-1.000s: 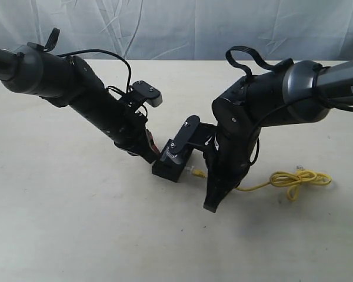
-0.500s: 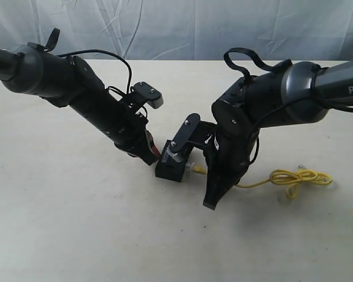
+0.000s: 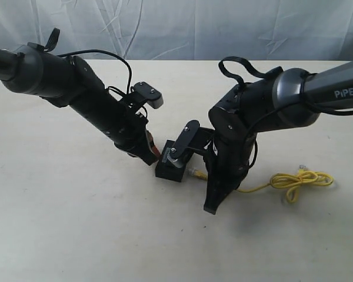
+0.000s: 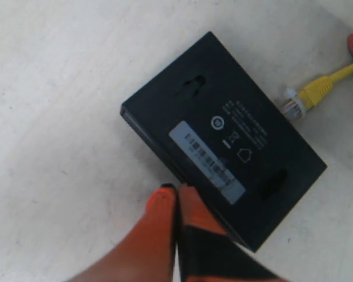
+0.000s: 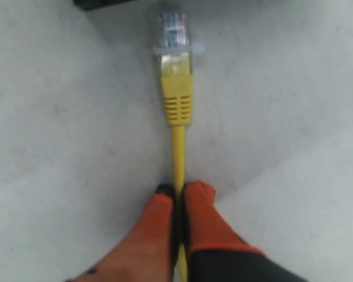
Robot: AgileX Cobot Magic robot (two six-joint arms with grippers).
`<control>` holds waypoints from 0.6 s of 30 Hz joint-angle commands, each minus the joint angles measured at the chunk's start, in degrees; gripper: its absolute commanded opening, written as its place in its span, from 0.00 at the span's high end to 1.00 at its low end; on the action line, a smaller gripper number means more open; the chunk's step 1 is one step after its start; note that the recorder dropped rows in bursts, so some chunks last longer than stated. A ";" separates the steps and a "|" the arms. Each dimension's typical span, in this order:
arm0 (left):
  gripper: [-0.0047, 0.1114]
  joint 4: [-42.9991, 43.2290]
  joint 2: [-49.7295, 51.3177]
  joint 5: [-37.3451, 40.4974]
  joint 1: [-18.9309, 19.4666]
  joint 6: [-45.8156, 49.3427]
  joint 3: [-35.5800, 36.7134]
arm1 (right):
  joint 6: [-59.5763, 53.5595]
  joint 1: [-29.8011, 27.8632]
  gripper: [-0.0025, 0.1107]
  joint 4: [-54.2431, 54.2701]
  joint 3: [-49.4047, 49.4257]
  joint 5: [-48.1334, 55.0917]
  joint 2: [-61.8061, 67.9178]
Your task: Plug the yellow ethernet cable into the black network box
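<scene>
Bracing seems the purpose of the left gripper (image 4: 176, 191): its orange fingertips (image 4: 162, 202) are pressed together against the flat rectangular black plastic network box (image 4: 223, 141), laid label-up on the pale table (image 3: 76, 223). The thin bright yellow ethernet cable (image 5: 177, 153) is pinched behind its boot (image 5: 176, 100) by the right gripper (image 5: 177, 189), the clear plug (image 5: 173, 26) held just beside the box, not visibly seated.

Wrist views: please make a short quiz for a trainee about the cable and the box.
1. True or false: the right tool clamps the yellow ethernet cable behind its plug.
2. The plug is: A) fully inside the black network box; B) outside it, close to its side; C) held in the left tool.
3. Fill in: the left tool, at the box's edge, is ___ (open/shut).
Key: 1 true; 2 B; 3 shut.
</scene>
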 commanded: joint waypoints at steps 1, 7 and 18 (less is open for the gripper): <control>0.96 -0.11 0.00 0.52 -0.30 0.08 -0.27 | 0.06 -0.11 0.99 -0.07 0.10 -0.39 -2.20; 0.96 -0.11 0.00 0.52 -0.30 0.08 -0.27 | 0.06 -0.11 0.99 -0.85 0.10 -1.28 -2.54; 0.96 -0.11 0.00 0.52 -0.30 0.08 -0.27 | 0.06 -0.11 0.99 -0.73 0.10 -0.49 -1.75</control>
